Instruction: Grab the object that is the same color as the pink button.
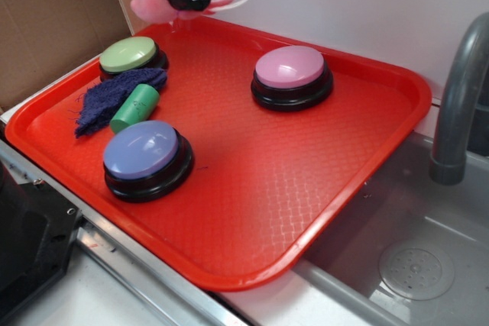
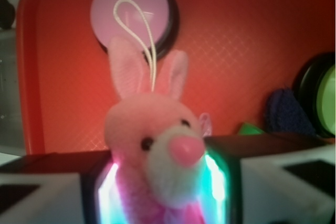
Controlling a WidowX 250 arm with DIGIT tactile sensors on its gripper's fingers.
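The exterior view looked down at an angle from the near side, taking in the whole red tray (image 1: 367, 188) and the sink at the right. The wrist view sat close behind the hand (image 2: 163, 192), facing down across the tray's floor. Both views shared the pink button (image 1: 291, 74) and the green-domed button (image 1: 130, 56).

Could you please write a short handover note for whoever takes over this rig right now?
Gripper: shut on the pink plush, held up over the far edge of the red tray.
Pink button: on the tray, untouched, to the right of the gripper in the exterior view.
Done: the matching-colour object is grabbed and lifted.
Left: nothing but keeping the grip.
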